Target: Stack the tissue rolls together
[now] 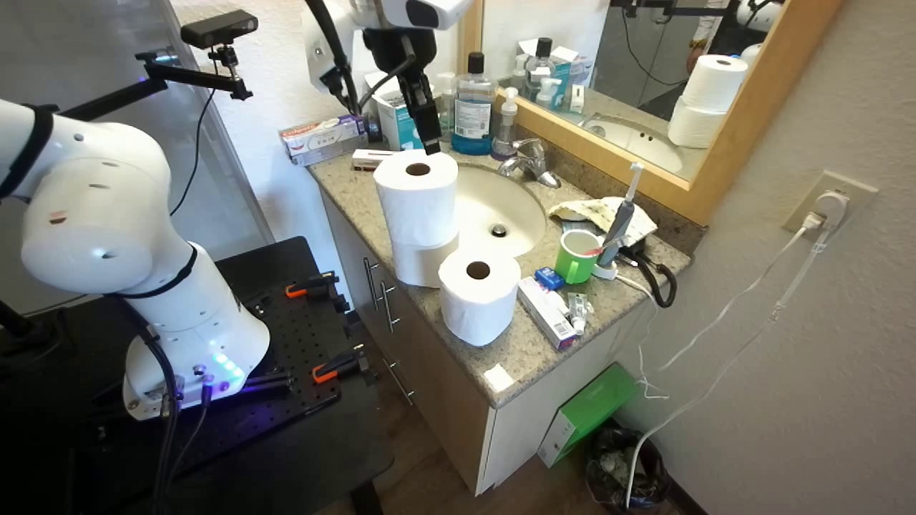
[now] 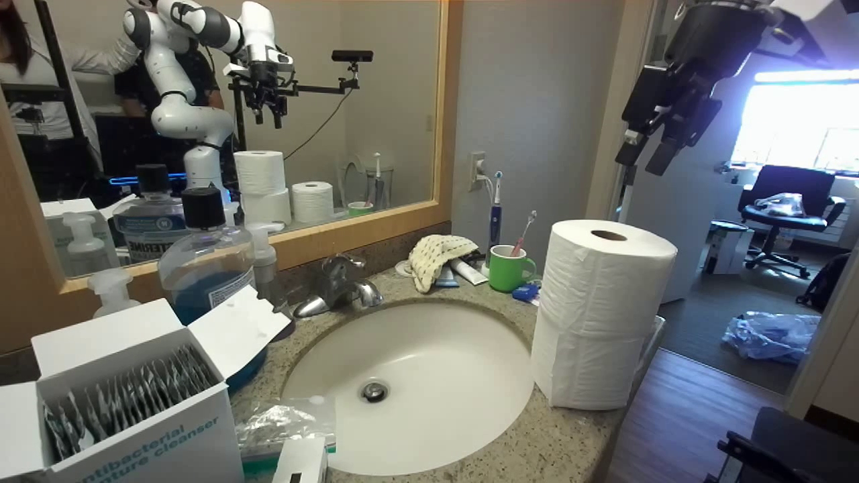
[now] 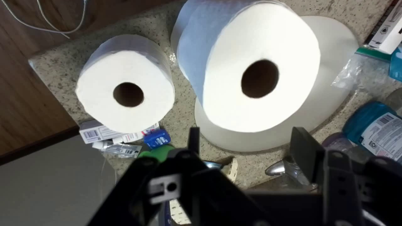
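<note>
While the claw hangs above the top roll without touching it, its two fingers stand apart and hold nothing. The top roll sits on the low roll, and both stand up straight on the counter, just beside the sink. Near them, and close to the counter's edge, the third roll stands by itself. I think two rolls are stacked and one is left to do.

Things could go wrong here. If the claw swings too low, a finger may bump the top roll and knock it into the sink or down to the floor. If it comes down crooked on the third roll, it may shove it off the edge, or into the toothpaste box beside it. These rolls look fat and soft, so one may squash or slip if the fingers pinch it badly. A tower of three may tip if the last one lands off to one side.

Farther out, the green mug has a pink toothbrush in it. The open box is full of thin packets. The bottle has blue mouthwash in it. Down low, the bin has pale scraps in it; I can't tell what they are.
</note>
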`<action>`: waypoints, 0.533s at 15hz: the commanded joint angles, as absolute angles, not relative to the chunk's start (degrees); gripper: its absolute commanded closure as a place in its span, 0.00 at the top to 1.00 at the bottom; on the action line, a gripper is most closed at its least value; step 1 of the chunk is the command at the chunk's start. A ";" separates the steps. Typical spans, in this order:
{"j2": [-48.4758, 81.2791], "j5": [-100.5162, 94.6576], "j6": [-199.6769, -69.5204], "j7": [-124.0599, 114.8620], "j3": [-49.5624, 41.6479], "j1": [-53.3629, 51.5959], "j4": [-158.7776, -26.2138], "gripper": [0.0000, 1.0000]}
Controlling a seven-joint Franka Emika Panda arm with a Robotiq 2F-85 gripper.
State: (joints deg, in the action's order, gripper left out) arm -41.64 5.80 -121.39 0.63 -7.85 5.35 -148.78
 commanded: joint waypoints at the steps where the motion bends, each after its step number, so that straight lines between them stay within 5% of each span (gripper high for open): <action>1: -44.15 5.27 -121.24 0.87 -7.23 6.03 -149.17 1.00; 8: -33.61 2.53 -124.84 2.39 -3.71 2.80 -142.74 1.00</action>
